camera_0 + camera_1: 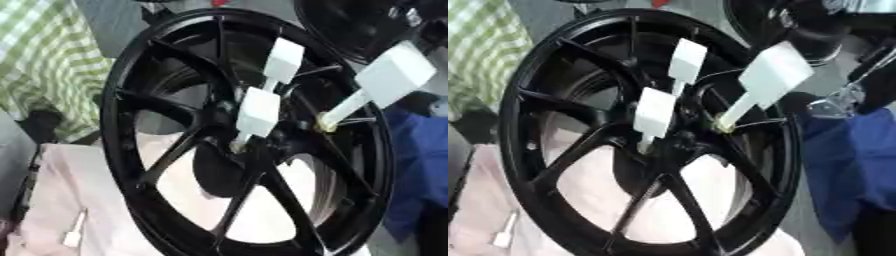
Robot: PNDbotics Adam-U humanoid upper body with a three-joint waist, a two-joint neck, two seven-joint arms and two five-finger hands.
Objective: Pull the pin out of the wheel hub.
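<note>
At frame centre, black multi-spoke alloy wheel hub stands on edge, three white block-headed plastic pins around its bore, at roughly 12 to 2 o'clock. Neither hand clearly visible, grip state unknown.

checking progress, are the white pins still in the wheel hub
Three white pins stand out of the black wheel hub; grip state unknown.

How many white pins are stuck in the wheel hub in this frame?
3 show at the hub. An upper pin above the hub centre, a middle pin just below it, and a right pin angling out toward the upper right. Spokes may hide others.
</note>
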